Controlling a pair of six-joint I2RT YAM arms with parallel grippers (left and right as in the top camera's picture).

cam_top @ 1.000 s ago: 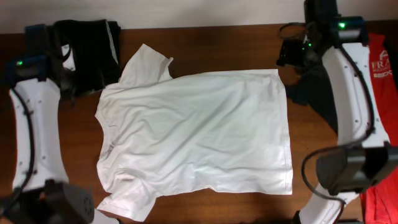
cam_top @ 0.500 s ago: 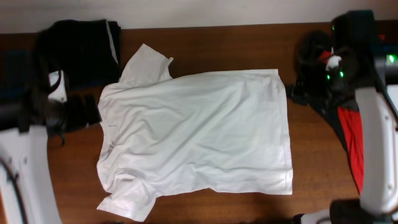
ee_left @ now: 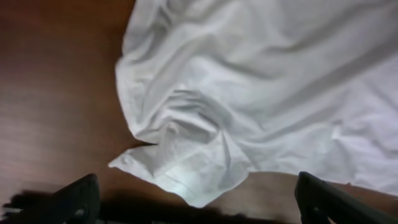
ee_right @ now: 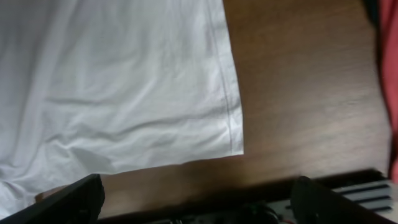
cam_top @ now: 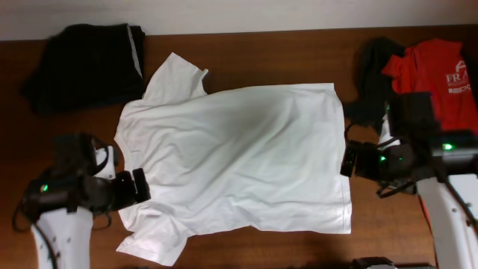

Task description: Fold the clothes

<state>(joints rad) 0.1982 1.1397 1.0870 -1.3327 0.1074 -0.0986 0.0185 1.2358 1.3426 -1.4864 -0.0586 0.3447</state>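
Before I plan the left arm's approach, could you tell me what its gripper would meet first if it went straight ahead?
The left gripper, open, would most likely meet the crumpled sleeve of the white T-shirt, lying just ahead between its fingers; the gripper is well above the table.

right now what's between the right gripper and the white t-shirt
Just bare wooden table, in the right wrist view: the open right gripper sits just off the white t-shirt.
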